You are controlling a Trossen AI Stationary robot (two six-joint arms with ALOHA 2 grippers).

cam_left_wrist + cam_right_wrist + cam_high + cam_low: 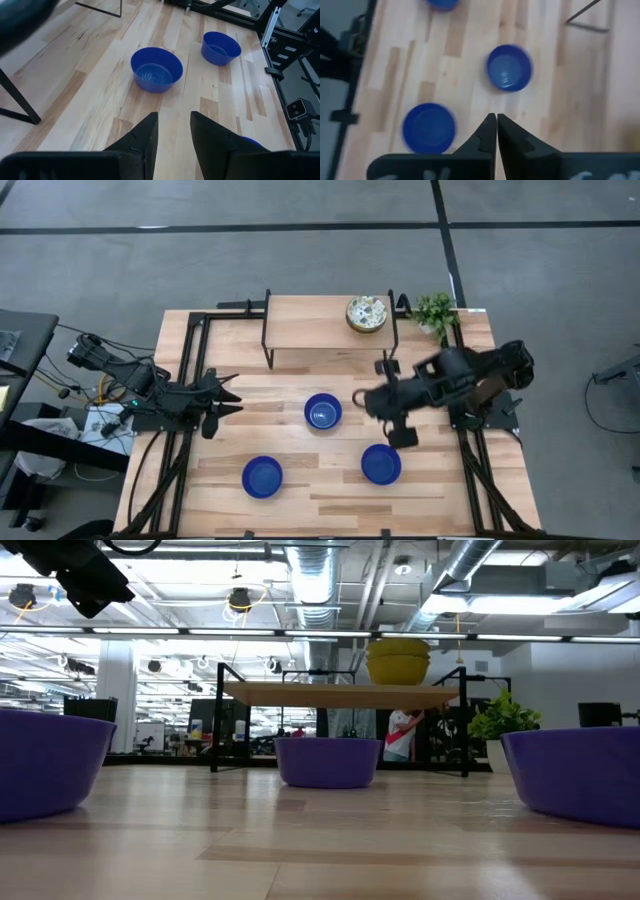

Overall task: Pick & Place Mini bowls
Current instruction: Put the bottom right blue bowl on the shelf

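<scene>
Three blue mini bowls stand upright on the wooden table: one in the middle (322, 411), one at the near left (262, 476), one at the near right (381, 464). The cream floral bowls (367, 314) sit stacked on a raised shelf (310, 320); the stack also shows in the low view (398, 660). My left gripper (228, 395) is open and empty, left of the middle bowl (156, 69). My right gripper (360, 402) is shut and empty, just right of the middle bowl (509, 68) and above the table.
A small green potted plant (435, 312) stands at the far right corner, beside the shelf. The shelf's black metal legs (267, 345) stand on the table's far half. Black frame rails (470, 440) run along the table's left and right sides.
</scene>
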